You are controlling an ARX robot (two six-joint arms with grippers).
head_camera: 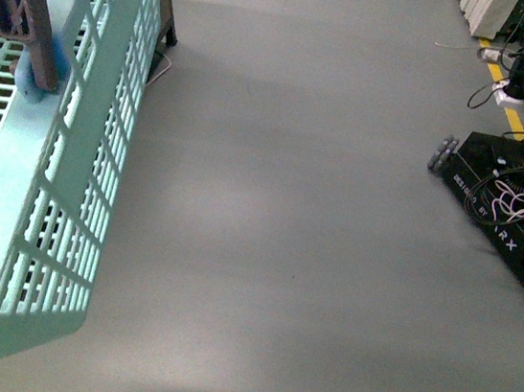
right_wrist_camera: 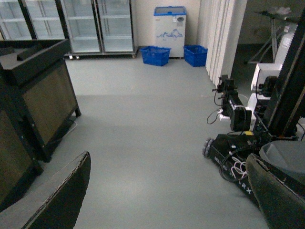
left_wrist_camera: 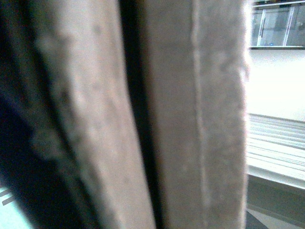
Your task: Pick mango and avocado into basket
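Note:
The light teal basket (head_camera: 61, 179) fills the left of the front view, raised and tilted above the grey floor, its slotted side facing me. Its brown handle (head_camera: 22, 0) rises at the top left. In the left wrist view the brown handle (left_wrist_camera: 190, 119) fills the picture, very close and blurred, and my left gripper is shut on it; the fingers themselves do not show. My right gripper (right_wrist_camera: 167, 200) is open and empty, its two dark fingers (right_wrist_camera: 62, 195) wide apart over bare floor. The mango and the avocado are out of view.
Another black wheeled robot base with cables (head_camera: 513, 200) stands at the right, also in the right wrist view (right_wrist_camera: 238, 162). A dark cabinet (right_wrist_camera: 33, 95) stands to one side. Glass-door fridges (right_wrist_camera: 81, 24) and blue crates (right_wrist_camera: 155, 55) line the far wall.

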